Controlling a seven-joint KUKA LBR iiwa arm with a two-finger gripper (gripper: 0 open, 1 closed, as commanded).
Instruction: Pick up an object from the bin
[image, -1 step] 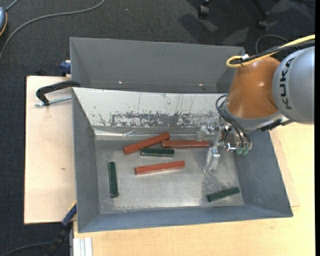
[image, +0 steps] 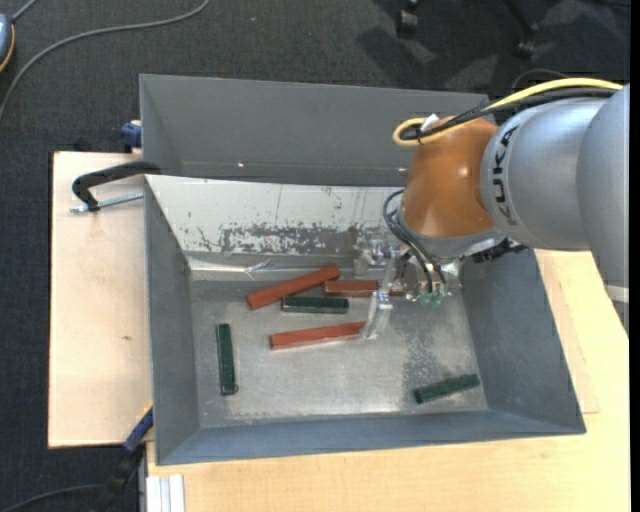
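Across the bin (image: 168, 300) lie three red bars (image: 315, 337) and three green bars (image: 225, 358); gripper (image: 384, 305) state unclear.

A red-brown bar (image: 316, 337) lies flat, perhaps slightly slanted, mid-floor of the bin (image: 300, 130).

Grey sheet metal for the bin (image: 300, 130): outer walls smooth and matt, inner back face at 12 o'clock scratched and flecked, with a dull reflection. Floor rough-looking, speckled pale. Red-brown bar (image: 315, 337) at the centre and longer red-brown bar (image: 295, 287) toward 11 o'clock: smooth, matt, possibly painted wood, hard to tell from here. Dark green bar (image: 226, 358) at 8 o'clock and short green bar (image: 447, 388) at 5 o'clock: smooth, slightly shiny. Bright bare metal on the end effector (image: 380, 315). Glossy, smooth orange cover (image: 445, 190) at 2 o'clock; satin silver-grey casing on the arm (image: 560, 170).
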